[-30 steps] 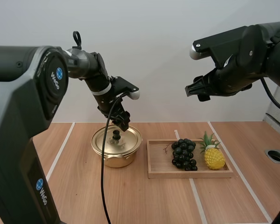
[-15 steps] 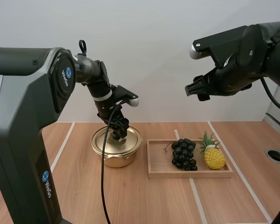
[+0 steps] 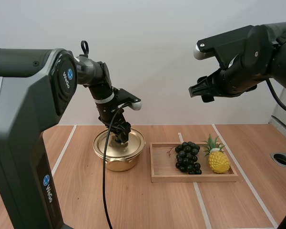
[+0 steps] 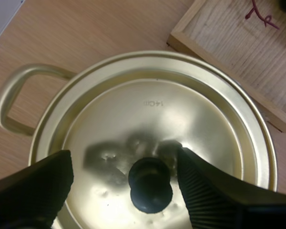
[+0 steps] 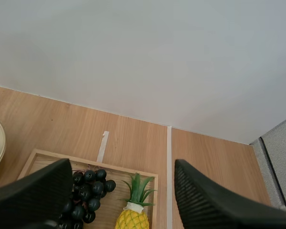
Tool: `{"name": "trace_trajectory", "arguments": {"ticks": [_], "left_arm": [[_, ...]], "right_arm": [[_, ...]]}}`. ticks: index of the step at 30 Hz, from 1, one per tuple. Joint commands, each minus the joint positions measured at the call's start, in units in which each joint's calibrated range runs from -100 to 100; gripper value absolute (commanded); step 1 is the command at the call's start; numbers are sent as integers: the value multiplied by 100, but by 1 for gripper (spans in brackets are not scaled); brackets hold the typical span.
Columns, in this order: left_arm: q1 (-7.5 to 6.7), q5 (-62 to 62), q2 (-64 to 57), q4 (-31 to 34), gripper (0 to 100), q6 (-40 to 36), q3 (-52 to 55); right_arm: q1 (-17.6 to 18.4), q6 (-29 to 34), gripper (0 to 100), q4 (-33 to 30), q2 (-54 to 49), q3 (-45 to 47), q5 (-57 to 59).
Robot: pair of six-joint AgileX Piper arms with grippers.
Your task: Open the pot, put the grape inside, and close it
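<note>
The tabletop (image 3: 133, 205) carried everything. The tray (image 3: 193, 179) lay just right of the pot (image 3: 118, 162). It held the grapes (image 3: 187, 157) on the side nearer the pot and a pineapple (image 3: 218, 161) beyond them. Both lay loose in it, likely set out within easy reach.

The pot was shut, with its lid (image 4: 181, 119) flat on the rim, so its contents could not be seen. The left jaws hung low over the lid, spread wide to either side of the knob (image 4: 150, 185) with a gap on both sides. They gripped nothing. That stance suited closing on the knob to lift the lid, which I judged to be the first step of the task.

The right jaws were parted and empty, high above and to the right of the pot, probably waiting clear until the pot was open. The grapes had not yet been picked up.
</note>
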Motion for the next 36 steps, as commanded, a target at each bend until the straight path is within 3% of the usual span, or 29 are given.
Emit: {"name": "trace_trajectory", "arguments": {"ticks": [1, 2, 5, 6, 7, 18, 26, 36], "left_arm": [[-18, 236, 17, 24, 100, -36, -28], [-18, 236, 17, 24, 96, -62, -28], [-18, 236, 17, 47, 31, -99, -28], [-18, 236, 17, 47, 4, -99, -28], [-18, 236, 17, 47, 1, -62, -28], [-18, 671, -188, 260, 0, -359, -385], [-18, 1044, -1451, 264, 0, -699, -1401], [-18, -152, -3032, 333, 0, -1365, -2668]], "right_arm": [[12, -50, 100, 24, -28, -29, -122], [12, -50, 100, 24, -28, -29, -122], [12, -50, 100, 24, -28, -29, -122], [12, -50, 100, 24, -28, -29, -122], [12, -50, 100, 24, -28, -29, -122], [12, -50, 100, 39, -28, -29, -140], [12, -37, 100, 39, -28, -29, -637], [12, -37, 100, 62, -28, -29, -674]]}}
